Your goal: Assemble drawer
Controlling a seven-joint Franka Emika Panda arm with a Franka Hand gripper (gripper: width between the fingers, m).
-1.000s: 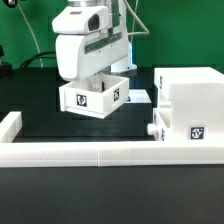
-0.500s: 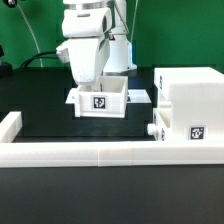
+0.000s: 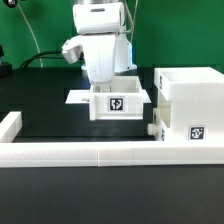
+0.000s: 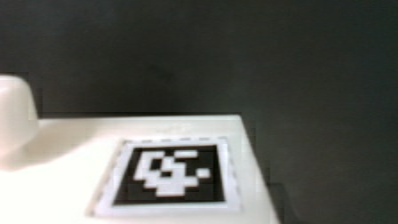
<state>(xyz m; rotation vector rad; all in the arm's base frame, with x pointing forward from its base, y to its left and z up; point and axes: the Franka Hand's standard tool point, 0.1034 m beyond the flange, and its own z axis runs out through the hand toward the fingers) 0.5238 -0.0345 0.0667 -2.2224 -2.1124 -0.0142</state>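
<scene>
Exterior view first: the white arm reaches down over the middle of the black table (image 3: pixel 45 115), and its gripper (image 3: pixel 103 88) comes down onto the back of a small open-top tray (image 3: pixel 120 102). The tray is level, with a black-and-white square tag on the side facing the camera. Whether it rests on the table or hangs just above it, I cannot tell. The fingers are mostly hidden by the gripper body and the tray's wall, but they are clamped on the wall.

Just beside the tray, toward the exterior view's right, stands the tall boxy housing (image 3: pixel 190 100) of the drawer. The tray's near corner looks very close to the housing, though I cannot say that they touch. A second small part with a round knob (image 3: pixel 153 130) sticks out low on the housing's front, and another tag sits on the housing's front face lower down.

Behind the tray a thin flat white board, the marker board (image 3: pixel 78 97), lies on the table. A low white rim (image 3: pixel 70 152) edges the table along the near side and turns up at the exterior view's left.

From the wrist view I see a white surface with a blurred tag (image 4: pixel 171 172) close up, dark table beyond it, and a rounded white shape (image 4: pixel 15 120) at the edge.
</scene>
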